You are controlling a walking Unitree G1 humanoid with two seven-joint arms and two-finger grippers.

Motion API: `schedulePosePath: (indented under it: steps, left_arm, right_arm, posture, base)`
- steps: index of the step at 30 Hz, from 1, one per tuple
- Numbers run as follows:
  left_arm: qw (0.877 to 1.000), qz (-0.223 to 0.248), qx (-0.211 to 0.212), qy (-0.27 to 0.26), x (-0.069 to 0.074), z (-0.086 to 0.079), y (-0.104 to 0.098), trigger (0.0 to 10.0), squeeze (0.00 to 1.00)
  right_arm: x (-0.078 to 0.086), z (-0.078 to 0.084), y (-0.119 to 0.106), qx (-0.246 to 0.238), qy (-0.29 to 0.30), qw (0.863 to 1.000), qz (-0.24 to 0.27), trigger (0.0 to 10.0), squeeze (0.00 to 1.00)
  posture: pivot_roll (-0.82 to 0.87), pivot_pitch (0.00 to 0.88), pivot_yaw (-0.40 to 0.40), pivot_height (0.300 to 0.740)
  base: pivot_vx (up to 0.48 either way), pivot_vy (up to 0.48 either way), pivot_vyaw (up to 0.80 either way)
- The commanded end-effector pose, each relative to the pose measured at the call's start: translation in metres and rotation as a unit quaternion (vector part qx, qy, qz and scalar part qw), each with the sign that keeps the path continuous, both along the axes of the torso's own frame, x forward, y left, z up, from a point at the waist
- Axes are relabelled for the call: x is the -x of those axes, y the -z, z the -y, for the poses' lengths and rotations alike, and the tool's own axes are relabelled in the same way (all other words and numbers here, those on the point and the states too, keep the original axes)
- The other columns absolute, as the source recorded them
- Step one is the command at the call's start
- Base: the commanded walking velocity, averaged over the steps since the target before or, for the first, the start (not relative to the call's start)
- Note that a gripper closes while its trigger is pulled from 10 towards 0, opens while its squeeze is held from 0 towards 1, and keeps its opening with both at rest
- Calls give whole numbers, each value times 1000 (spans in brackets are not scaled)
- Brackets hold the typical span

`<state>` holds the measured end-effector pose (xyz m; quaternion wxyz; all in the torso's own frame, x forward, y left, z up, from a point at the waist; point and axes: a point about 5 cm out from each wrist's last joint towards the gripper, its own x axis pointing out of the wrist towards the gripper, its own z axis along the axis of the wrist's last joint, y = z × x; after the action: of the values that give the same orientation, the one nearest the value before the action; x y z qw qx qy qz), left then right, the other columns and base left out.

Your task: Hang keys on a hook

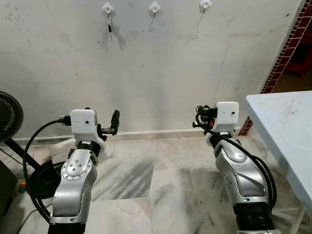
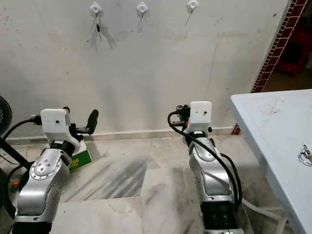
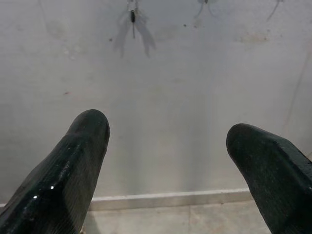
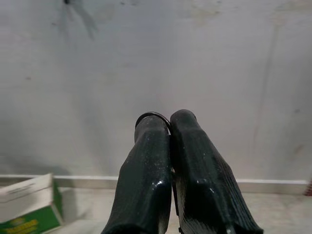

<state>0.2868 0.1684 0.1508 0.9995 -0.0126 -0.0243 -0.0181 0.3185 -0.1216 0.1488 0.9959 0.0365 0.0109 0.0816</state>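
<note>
Right wrist view: right pincer (image 4: 170, 127) pinches a key ring (image 4: 152, 116); left pincer (image 3: 165, 141) gapes empty.

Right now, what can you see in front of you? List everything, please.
white plastic wall hooks: three, white, in a row high on the wall
small dark key: one, black, hanging from the left hook
pale table: one, whitish, at the right
silver metal keys: one bunch, on the table
green and white box: one, floor by the wall
black fan: one, far left
left claw: black, open
right claw: black, shut on thin dark ring
</note>
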Motion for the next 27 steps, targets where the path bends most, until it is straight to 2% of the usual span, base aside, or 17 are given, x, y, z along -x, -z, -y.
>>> schedulePosePath:
  steps: [1, 7, 27]
  left_arm:
    - [1000, 1, 2, 2, 1, 0, -1, 10000, 0]
    - [1000, 2, 8, 10, 1, 1, -1, 10000, 0]
    - [999, -1, 16, 30, 3, 6, 0, 10000, 0]
  right_arm:
    - [0, 0, -2, 0, 2, 1000, 5, 10000, 0]
    - [-1, 4, -4, -6, 10, 1000, 11, 10000, 0]
    - [-1, 6, -5, -18, 21, 999, 17, 10000, 0]
  posture:
    - [25, 0, 36, 740]
    - [25, 0, 35, 740]
    - [22, 0, 40, 740]
  base:
    - [0, 0, 0]
    - [0, 0, 0]
    - [316, 0, 0]
